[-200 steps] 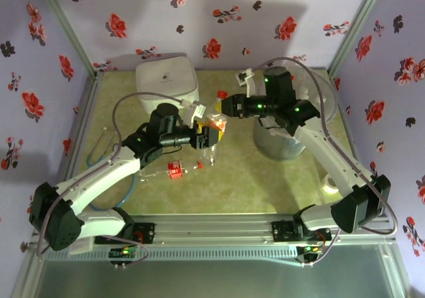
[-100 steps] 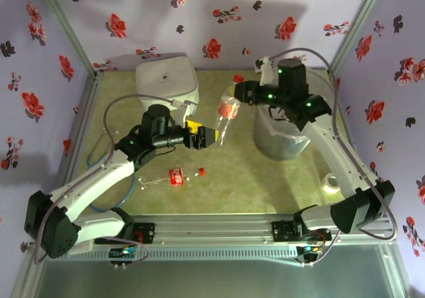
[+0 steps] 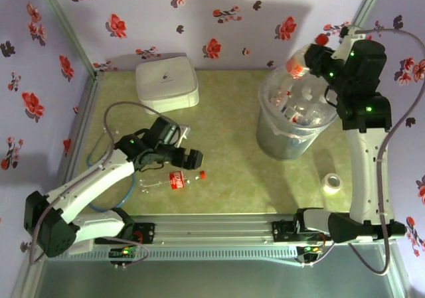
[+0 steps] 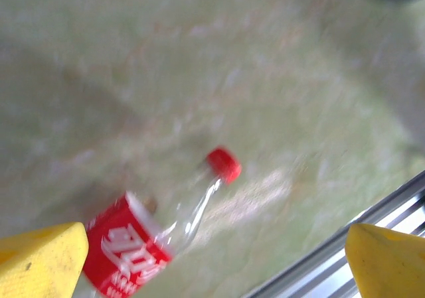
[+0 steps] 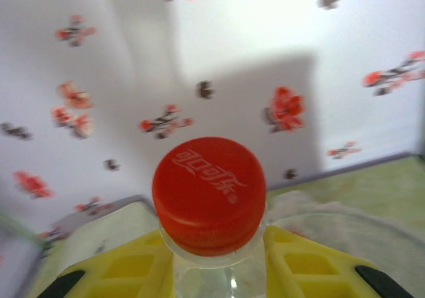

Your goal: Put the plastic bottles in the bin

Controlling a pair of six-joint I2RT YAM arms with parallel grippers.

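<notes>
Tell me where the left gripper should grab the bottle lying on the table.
Grip the bottle across its red-labelled body, coming from above: it lies on its side, and the neck by the red cap looks too slim for a sure hold.

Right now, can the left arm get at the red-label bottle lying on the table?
Probably yes. The left gripper hangs open close over the red-label bottle, which lies on bare table; its wrist view shows nothing between fingers and bottle.
</notes>
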